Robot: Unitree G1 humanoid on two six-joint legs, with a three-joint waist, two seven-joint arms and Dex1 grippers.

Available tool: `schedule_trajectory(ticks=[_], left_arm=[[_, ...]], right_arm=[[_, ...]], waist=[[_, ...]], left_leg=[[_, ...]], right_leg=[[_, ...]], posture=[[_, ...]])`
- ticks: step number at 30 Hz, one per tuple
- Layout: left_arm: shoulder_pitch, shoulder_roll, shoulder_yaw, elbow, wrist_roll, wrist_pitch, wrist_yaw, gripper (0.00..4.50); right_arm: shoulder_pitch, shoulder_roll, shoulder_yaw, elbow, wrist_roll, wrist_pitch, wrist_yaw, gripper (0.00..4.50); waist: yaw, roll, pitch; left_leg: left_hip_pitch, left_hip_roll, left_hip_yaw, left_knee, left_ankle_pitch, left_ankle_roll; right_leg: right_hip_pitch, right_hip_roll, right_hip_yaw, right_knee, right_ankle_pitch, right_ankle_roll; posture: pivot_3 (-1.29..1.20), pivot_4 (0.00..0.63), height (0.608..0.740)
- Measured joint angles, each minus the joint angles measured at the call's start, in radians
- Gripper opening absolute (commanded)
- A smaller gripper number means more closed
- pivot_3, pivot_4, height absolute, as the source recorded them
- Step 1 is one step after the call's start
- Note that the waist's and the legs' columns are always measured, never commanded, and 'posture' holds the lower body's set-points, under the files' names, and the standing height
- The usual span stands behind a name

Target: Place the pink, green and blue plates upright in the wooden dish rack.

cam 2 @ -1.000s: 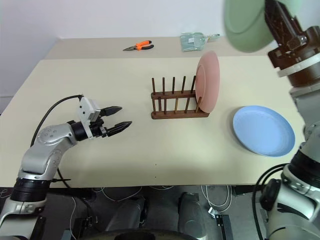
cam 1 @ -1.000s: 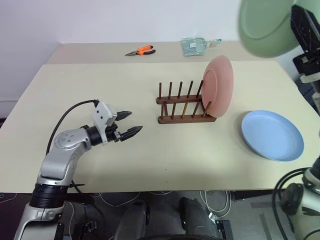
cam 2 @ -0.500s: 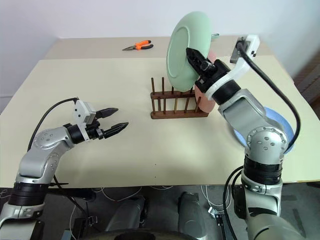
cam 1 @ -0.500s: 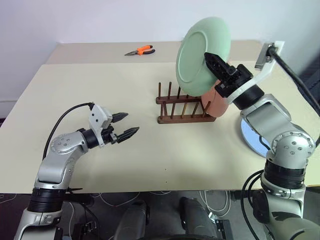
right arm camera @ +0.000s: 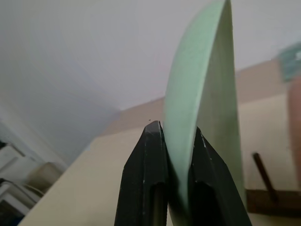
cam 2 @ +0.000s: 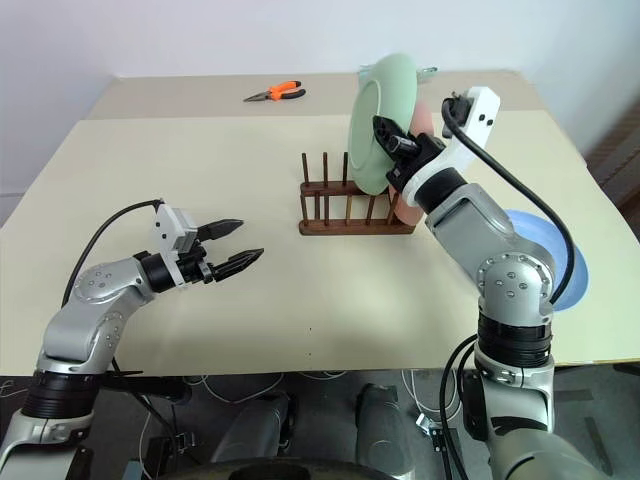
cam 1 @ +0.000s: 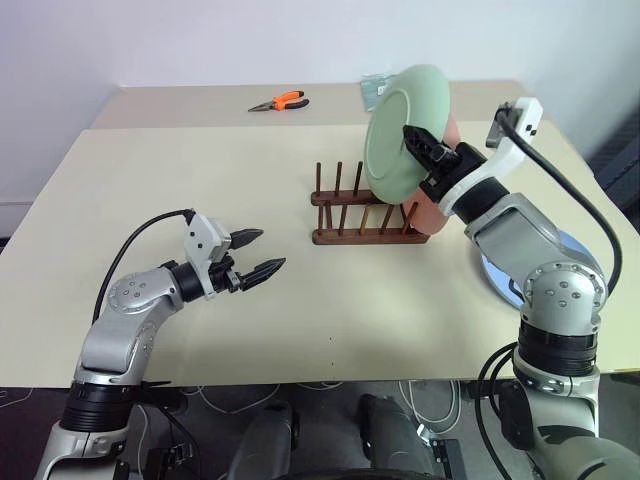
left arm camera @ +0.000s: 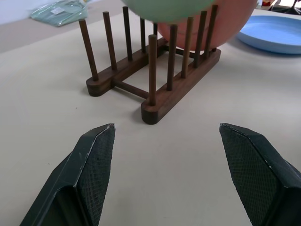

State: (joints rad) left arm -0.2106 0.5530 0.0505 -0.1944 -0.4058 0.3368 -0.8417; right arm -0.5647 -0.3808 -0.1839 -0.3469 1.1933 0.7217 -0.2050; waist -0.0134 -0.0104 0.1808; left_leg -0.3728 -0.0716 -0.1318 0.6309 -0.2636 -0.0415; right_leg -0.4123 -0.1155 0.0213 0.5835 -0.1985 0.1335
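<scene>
Right of centre in the head view, the right gripper [cam 1: 422,150] is clamped on the rim of the green plate [cam 1: 400,135], holding it on edge above the wooden dish rack [cam 1: 365,210], where the pink plate [cam 1: 438,205] already stands (the blue plate [cam 2: 545,255] lies flat at the right). The left gripper [cam 1: 258,254] hovers lower left, fingers apart and empty. The risk is the green plate knocking the pink one or landing on pegs rather than between them.

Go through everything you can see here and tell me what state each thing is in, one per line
green plate: on edge, clamped in the right gripper, above the rack
pink plate: upright in the rack's end slot
blue plate: flat on the table
wooden dish rack: holds one plate
right gripper: shut on the green plate
left gripper: open, empty
pliers: lying untouched
</scene>
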Motion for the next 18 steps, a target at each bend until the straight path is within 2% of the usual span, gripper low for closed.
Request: schedule_trajectory(ticks=[16,18], left_arm=[[-0.002,0.0,-0.002,-0.006,0.0,0.007,-0.005,3.65],[-0.002,-0.001,-0.003,-0.006,0.0,0.007,-0.005,3.65]], right_arm=[[0.0,0.006,-0.027,-0.04,0.026,0.017,-0.051,0.04],[-0.007,0.007,-0.018,-0.035,0.009,0.026,-0.045,0.8]], waist=[[0.001,0.0,0.0],[0.001,0.0,0.0]], left_leg=[[0.0,0.0,0.0,0.0,0.0,0.0],[0.0,0.0,0.0,0.0,0.0,0.0]], right_leg=[[0.0,0.0,0.0,0.0,-0.001,-0.001],[0.0,0.0,0.0,0.0,-0.001,-0.001]], posture=[[0.0,0.15,0.74],[0.0,0.15,0.74]])
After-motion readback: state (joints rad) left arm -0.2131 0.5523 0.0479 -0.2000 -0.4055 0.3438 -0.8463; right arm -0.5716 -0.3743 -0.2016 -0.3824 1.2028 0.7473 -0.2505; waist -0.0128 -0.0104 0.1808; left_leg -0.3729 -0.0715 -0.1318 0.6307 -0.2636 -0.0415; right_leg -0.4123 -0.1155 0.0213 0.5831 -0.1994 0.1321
